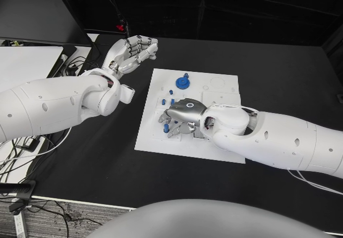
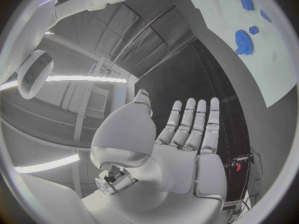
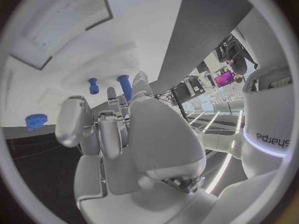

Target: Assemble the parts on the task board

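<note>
Here the white task board [image 1: 218,99] lies mid-frame on the black table [image 1: 286,74]. The right hand [image 1: 182,115] rests over the board's lower left part, fingers curled down among small blue pegs [image 1: 166,128]; whether it holds one, I cannot tell. A blue gear [image 1: 184,82] stands near the board's top. The left hand [image 1: 132,52], upper left, holds nothing, fingers straight.

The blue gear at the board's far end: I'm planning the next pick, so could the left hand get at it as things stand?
Probably yes. The left hand is raised, fingers apart and holding nothing, just off the task board near the blue gear. Nothing lies between them; the right hand works nearer the board's middle.
</note>
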You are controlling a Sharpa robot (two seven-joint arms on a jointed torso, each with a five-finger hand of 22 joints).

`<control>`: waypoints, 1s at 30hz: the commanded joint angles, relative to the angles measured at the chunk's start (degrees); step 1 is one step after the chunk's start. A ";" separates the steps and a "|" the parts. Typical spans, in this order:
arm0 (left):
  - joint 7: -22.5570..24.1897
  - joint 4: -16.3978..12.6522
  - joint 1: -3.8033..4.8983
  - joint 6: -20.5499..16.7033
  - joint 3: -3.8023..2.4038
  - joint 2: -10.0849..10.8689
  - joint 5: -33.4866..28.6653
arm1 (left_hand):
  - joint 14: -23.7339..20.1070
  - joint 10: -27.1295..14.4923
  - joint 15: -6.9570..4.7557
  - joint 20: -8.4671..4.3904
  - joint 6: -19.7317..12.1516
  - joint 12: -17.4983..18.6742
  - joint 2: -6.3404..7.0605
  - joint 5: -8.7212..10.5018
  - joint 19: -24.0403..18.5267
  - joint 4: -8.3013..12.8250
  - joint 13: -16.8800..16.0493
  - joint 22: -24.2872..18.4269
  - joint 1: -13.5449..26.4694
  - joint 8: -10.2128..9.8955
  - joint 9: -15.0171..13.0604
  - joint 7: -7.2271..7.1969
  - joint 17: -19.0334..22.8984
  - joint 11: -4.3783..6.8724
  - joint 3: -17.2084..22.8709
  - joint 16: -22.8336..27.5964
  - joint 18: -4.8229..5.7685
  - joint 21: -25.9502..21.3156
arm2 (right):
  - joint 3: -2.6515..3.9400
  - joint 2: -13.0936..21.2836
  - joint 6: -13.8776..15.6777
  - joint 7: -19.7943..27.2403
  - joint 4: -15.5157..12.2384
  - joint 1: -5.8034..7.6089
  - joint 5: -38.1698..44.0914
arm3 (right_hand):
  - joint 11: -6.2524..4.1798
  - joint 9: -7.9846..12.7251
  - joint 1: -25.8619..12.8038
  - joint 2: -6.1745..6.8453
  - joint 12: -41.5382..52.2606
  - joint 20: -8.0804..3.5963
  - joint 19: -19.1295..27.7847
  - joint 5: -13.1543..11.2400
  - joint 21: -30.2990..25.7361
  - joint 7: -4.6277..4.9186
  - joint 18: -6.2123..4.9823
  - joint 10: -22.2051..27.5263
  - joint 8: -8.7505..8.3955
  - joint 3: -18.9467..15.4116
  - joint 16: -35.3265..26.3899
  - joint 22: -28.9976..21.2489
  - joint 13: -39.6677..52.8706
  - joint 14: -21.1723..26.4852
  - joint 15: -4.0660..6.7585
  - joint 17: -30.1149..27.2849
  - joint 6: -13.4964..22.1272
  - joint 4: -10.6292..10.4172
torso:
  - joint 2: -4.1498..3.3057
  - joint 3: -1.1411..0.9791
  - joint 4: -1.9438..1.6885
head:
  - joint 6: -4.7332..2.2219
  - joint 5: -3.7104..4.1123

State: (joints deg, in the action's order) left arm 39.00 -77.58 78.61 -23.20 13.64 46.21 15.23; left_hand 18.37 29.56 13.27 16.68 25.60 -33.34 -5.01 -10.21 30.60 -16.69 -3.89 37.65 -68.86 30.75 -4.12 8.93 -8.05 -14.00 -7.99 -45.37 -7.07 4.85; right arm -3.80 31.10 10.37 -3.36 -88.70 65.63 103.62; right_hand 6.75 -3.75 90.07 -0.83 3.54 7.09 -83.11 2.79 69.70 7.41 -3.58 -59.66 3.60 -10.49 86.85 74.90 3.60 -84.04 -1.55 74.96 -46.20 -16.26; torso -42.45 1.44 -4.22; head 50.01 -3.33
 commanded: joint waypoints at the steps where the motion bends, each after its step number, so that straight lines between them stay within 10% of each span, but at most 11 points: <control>1: 1.20 -0.04 0.09 0.36 -0.06 -0.03 -0.16 | -0.47 -0.32 0.05 -0.14 -0.25 -0.37 -0.18 -0.34 0.36 0.03 0.08 -0.05 -0.54 0.35 0.05 7.33 0.03 0.11 -0.37 -0.33 0.22 0.28 | 0.03 0.49 7.45 2.47 -0.34 0.08 -2.66 | 0.06 -0.10 -0.73 0.02 0.22 0.43 -0.05 -0.10 -0.14 0.62 -0.57 0.68 0.15 0.17 -0.38 7.50 0.07 -4.19 -0.43 8.53 0.36 0.19 | -0.02 -0.02 0.02 | -0.01 0.11; 9: 1.17 0.00 0.03 0.57 -0.06 -0.07 -0.16 | -0.48 -0.34 0.05 -0.14 -0.26 -0.39 -0.21 -0.36 0.36 0.03 0.08 -0.06 -0.57 0.37 0.05 7.33 0.07 0.11 -0.39 -0.36 0.22 0.28 | 0.09 5.79 18.28 9.09 -3.53 0.19 -23.27 | 0.01 -0.36 -1.38 -0.35 0.67 0.50 0.14 -0.09 -1.31 2.79 -0.87 0.75 0.62 1.35 -1.07 6.98 0.20 -4.01 -0.36 7.29 -0.10 0.48 | 0.10 0.03 -0.01 | -0.01 0.70; 20: 0.98 0.89 -0.79 0.86 -0.05 -1.18 -0.17 | -0.49 -0.37 0.05 -0.14 -0.31 -0.42 -0.20 -0.37 0.36 0.02 0.08 -0.07 -0.59 0.39 0.07 7.33 0.12 0.10 -0.46 -0.39 0.22 0.29 | 0.14 19.01 16.22 10.92 -9.61 4.28 -51.77 | 0.93 -0.72 -5.13 -1.28 3.06 1.40 5.84 0.36 -15.05 4.10 -3.33 0.91 2.30 0.63 -7.21 1.61 0.47 -0.14 -1.26 -2.54 -0.89 0.29 | 0.61 0.22 0.05 | -0.01 2.48; 25: 0.91 1.57 -1.09 0.87 -0.05 -2.09 -0.18 | -0.51 -0.39 0.05 -0.14 -0.35 -0.43 -0.19 -0.37 0.36 0.02 0.09 -0.08 -0.59 0.39 0.08 7.34 0.15 0.09 -0.50 -0.40 0.22 0.29 | 0.10 24.91 11.54 9.84 -12.25 5.08 -56.44 | 0.25 -0.67 -7.76 -3.26 7.79 1.35 17.05 2.33 -37.60 3.79 -6.74 -1.51 3.44 -0.48 -23.03 -7.98 2.22 11.56 -0.92 -23.57 2.15 0.10 | 0.96 0.41 -0.04 | -0.01 5.27; 30: 0.90 1.87 -1.26 1.03 -0.05 -2.84 -0.18 | -0.53 -0.42 0.05 -0.14 -0.41 -0.45 -0.19 -0.38 0.36 0.01 0.09 -0.09 -0.58 0.39 0.09 7.34 0.19 0.09 -0.55 -0.42 0.22 0.30 | 0.02 29.34 8.48 7.43 -14.11 5.29 -58.01 | -1.03 -0.81 -11.08 -5.22 14.73 1.02 21.52 2.20 -44.52 2.86 -6.97 -2.54 5.11 -2.47 -33.42 -12.24 6.37 21.18 -0.43 -35.26 6.13 0.05 | 1.09 0.47 -0.18 | -0.01 8.87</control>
State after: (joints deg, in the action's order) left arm 39.00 -75.77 77.31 -22.81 13.65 43.45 15.21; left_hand 18.37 29.56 13.27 16.68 25.61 -33.55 -5.01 -10.21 30.60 -16.67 -3.89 37.67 -68.86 30.75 -4.13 8.93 -7.94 -14.00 -8.27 -45.58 -7.07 4.84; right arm -3.80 60.07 22.89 5.65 -102.25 70.80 50.41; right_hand 5.99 -4.48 79.59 -5.80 16.90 8.21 -62.18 5.28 26.19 10.54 -9.83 -62.09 8.33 -12.59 54.26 63.32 9.10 -63.87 -2.12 40.56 -40.69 -16.29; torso -41.50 1.83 -4.32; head 50.01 4.33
